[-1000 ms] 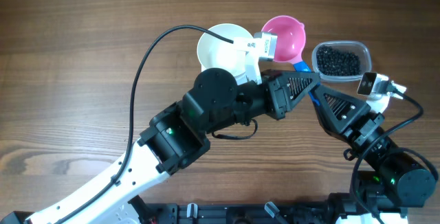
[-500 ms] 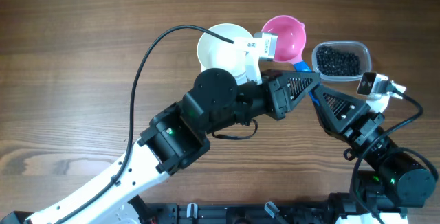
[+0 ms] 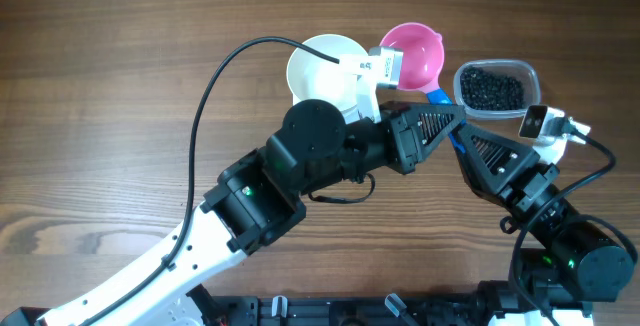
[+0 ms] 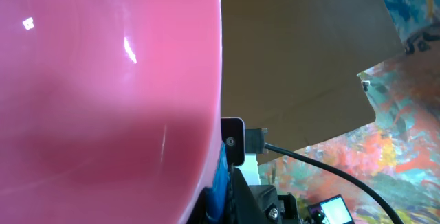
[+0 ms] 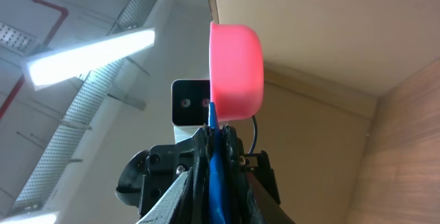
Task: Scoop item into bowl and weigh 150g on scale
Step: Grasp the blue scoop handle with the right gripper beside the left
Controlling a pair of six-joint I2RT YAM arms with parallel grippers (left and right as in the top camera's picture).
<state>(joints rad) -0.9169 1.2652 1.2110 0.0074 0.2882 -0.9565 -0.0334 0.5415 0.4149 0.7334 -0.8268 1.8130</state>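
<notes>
The item, a heap of small black beans (image 3: 492,89), fills a clear tub (image 3: 533,74) at the back right. The white bowl (image 3: 318,61) stands left of it, partly under the left wrist. A pink scoop (image 3: 412,52) with a blue handle (image 3: 438,96) hangs between bowl and tub. My left gripper (image 3: 447,124) is shut on that handle, and the scoop's pink cup (image 4: 103,86) fills the left half of the left wrist view. My right gripper (image 3: 463,144) clasps the same handle (image 5: 216,162) from the other side, the pink cup (image 5: 236,69) beyond its fingers. The scale is hidden.
Bare wooden tabletop (image 3: 120,86) stretches to the left and back. The left arm (image 3: 260,191) crosses the middle, its black cable (image 3: 210,96) arching over the wood. The right arm's base (image 3: 575,251) sits at the front right.
</notes>
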